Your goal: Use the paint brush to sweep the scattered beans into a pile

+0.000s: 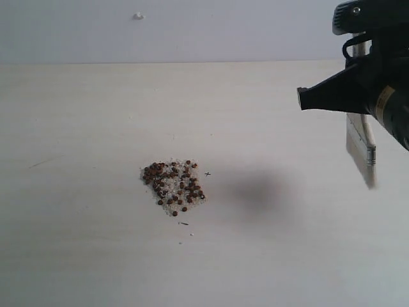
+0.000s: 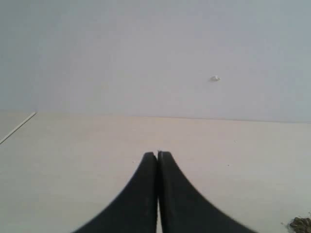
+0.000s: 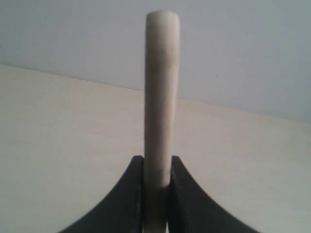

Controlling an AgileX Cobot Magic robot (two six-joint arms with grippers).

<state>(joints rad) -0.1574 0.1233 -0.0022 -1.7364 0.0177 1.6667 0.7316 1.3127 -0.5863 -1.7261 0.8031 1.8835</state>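
While airborne, right end effector (image 3: 156, 164) clamps paint brush (image 3: 162, 87).

Prob. a robot lab or test bench. A pale wood-grain table (image 1: 77, 256) is backed by a plain grey-white wall (image 1: 192, 32), w/ one small white nub (image 1: 138, 15) seen on it. A black robot arm (image 1: 383, 70) is held over the table's right side in ext. view.

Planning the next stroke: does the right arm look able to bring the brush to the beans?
Probably yes. The right gripper is shut on the brush, off to one side of the beans, and nothing seems to stand on the table between them.
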